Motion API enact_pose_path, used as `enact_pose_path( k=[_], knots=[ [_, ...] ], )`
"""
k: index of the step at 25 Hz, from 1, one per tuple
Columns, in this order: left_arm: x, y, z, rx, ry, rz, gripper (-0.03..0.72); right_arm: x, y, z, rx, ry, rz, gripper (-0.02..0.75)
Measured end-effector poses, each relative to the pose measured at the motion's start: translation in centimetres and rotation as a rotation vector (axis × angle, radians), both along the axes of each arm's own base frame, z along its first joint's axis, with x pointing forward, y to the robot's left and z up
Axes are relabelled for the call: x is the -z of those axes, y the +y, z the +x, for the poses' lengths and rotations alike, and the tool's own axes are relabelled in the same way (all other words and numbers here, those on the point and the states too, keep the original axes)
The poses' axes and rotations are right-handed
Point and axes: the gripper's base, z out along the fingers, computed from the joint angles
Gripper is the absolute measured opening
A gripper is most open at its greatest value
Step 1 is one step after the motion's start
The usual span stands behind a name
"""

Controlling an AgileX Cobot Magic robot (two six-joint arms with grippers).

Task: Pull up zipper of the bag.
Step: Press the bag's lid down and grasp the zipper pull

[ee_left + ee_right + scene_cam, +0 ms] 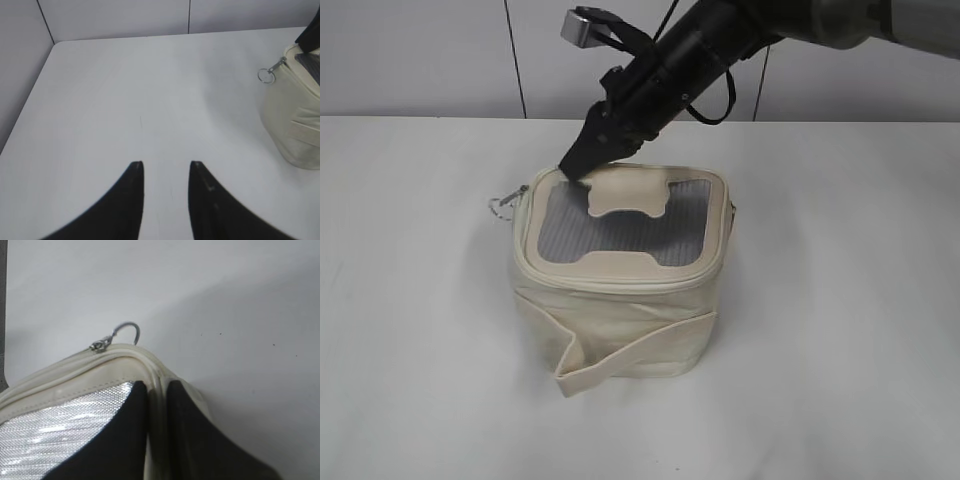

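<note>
Pinching the raised cream rim of the bag's lid, your right hand (156, 390) comes down from the upper right, its two dark fingers set narrowly, one on the grey mesh panel (620, 228) and one outside the rim. Whether the fingers actually squeeze the rim cannot be told for sure, but they sit on either side of it, touching.

Just beyond the fingertips, the zipper (107, 343) follows the rim round the rounded corner. A silver slider with a round ring pull lies there, the ring sticking out sideways past the bag's edge over the counter (840, 350).

The bag (620, 320) stands upright near the counter's middle, lid upward, boxy, its strap drooping across the front. It looks light and soft, likely to buckle or slide if tugged. The ring is the natural place to take hold; it is small, thin metal, and probably slippery.

Your left hand (165, 167) hovers over bare counter well to the bag's left, fingers parted, holding nothing.
</note>
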Motion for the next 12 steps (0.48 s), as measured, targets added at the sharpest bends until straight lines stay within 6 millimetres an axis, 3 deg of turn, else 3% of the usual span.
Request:
enact_pose_path(
  k=[2,6,9,12],
  knots=[
    [0.0,0.0,0.0,-0.001,-0.002,0.001,0.237,0.0,0.0,-0.1,-0.003,0.007,-0.005,0.068],
    [-1.4,0.0,1.3,-0.004,-0.021,-0.003,0.237,0.0,-0.1,-0.2,-0.013,0.014,-0.012,0.066],
    [-2.7,-0.5,4.9,0.041,-0.025,-0.020,0.244,0.0,-0.1,-0.2,-0.014,0.016,-0.013,0.066],
    [-2.6,-1.7,10.0,0.183,0.045,0.000,0.283,0.0,-0.1,-0.2,-0.015,0.016,-0.013,0.065]
  ],
)
